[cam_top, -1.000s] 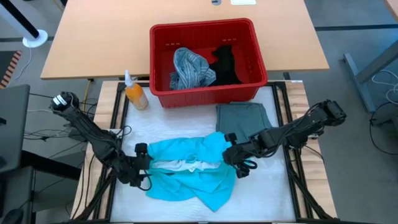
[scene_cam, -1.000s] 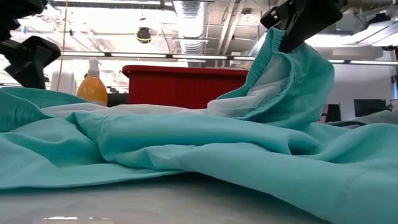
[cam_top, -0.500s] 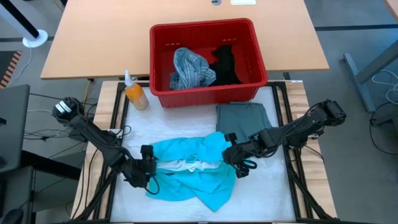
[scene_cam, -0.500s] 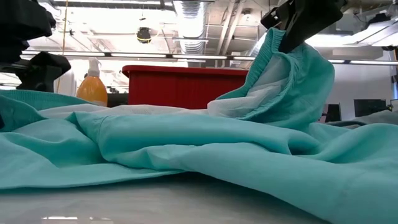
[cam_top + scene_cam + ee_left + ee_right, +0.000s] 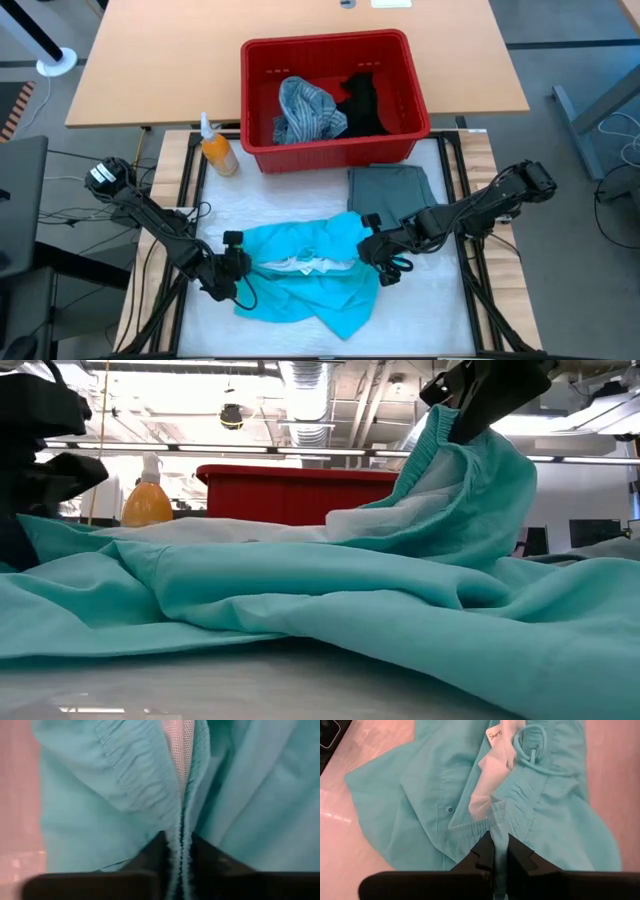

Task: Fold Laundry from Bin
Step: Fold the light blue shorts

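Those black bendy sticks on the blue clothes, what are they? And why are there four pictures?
They are two robot arms, each ending in a two-fingered pincher called a gripper. One picture looks straight down from above, one looks level across the table top, and two come from small cameras on the arms' wrists.

From above, the left gripper and the right gripper each pinch one end of the stretchy waistband of the bright turquoise shorts lying crumpled on the white table cover. The wrist pictures show that band squeezed between dark fingers.

Next to the shorts lies a folded grey-green garment. Behind sits the red slotted plastic basket, holding a blue-grey striped shirt and a black garment. Beside the basket stands an orange spray bottle.
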Action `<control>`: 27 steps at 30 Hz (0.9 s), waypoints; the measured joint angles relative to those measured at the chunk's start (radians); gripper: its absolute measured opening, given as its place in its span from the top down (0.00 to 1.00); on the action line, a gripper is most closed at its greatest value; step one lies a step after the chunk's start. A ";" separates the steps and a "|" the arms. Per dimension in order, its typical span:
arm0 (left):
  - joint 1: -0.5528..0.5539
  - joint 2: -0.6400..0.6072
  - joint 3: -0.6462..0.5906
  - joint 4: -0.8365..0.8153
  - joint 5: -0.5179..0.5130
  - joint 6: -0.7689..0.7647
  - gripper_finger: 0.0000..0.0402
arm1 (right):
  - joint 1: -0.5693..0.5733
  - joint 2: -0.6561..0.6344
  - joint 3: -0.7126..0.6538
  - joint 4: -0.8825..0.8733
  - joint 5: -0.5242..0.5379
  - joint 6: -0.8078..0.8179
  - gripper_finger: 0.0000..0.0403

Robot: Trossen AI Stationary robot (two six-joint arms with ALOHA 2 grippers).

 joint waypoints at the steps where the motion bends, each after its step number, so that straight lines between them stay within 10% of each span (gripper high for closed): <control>1: 0.000 -0.001 0.005 -0.002 0.018 -0.011 0.94 | 0.000 -0.003 0.000 0.000 -0.009 0.004 0.89; 15: 0.072 -0.212 0.517 -0.291 -0.169 0.234 0.99 | 0.002 -0.189 0.240 0.031 -0.079 0.281 0.89; 27: -0.050 -0.234 0.911 0.019 0.079 0.502 0.99 | 0.183 -0.191 0.528 0.338 -0.207 0.173 0.89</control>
